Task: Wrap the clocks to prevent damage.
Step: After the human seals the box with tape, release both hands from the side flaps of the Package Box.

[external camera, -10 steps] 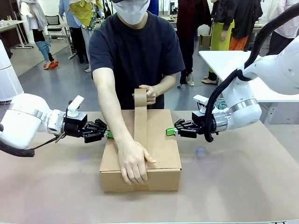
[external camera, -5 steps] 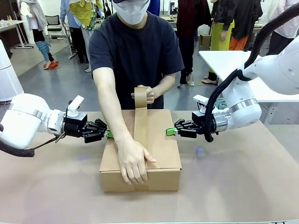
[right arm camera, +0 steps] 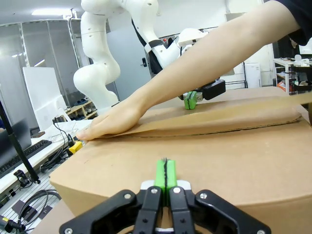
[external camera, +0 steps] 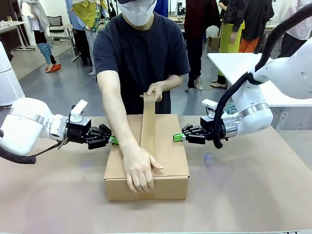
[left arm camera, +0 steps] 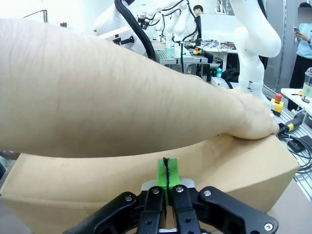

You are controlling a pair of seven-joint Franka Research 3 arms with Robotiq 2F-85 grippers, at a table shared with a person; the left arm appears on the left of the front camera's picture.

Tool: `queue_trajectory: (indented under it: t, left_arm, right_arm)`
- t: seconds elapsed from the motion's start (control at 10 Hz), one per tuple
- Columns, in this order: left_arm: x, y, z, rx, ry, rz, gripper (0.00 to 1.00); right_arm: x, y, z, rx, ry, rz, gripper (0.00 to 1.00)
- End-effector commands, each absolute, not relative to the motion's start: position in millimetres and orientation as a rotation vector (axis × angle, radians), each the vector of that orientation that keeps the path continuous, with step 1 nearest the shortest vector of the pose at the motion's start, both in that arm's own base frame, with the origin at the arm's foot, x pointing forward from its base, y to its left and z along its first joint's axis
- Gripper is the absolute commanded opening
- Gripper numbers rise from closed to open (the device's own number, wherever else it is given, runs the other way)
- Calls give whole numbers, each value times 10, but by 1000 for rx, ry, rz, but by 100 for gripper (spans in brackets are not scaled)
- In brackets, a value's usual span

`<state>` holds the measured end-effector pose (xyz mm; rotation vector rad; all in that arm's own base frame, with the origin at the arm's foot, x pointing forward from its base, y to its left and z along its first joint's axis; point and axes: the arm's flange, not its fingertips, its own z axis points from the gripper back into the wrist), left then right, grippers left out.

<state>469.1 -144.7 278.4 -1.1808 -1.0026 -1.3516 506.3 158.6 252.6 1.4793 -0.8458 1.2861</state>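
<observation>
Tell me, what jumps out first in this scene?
A cardboard box sits mid-table, and a person presses one hand flat on its near end while the other hand pulls a strip of brown tape up from its far end. On either side, the left gripper and right gripper, shut, rest green-tipped fingers on the box's top, at its side edges.

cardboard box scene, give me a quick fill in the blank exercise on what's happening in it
1. The person's hand presses a strip of brown ____ onto the cardboard box.
2. The left gripper and right gripper rest on the box's top with their jaws ____.
3. The pads at both grippers' tips are coloured ____.
4. The person's other hand holds the strip's far end ____ the box.

Missing words: tape; shut; green; above
</observation>
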Motion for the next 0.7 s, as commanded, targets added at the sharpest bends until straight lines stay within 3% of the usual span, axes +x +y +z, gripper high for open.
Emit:
queue_trajectory:
  t: [0.0,0.6]
  left_arm:
    - [4675,-1462,2752,-1172,-1002,-1341,0]
    - [4675,-1462,2752,-1172,-1002,-1341,0]
  right_arm:
    - [5061,1573,2499,1469,-841,1276,1]
    - [5061,1573,2499,1469,-841,1276,1]
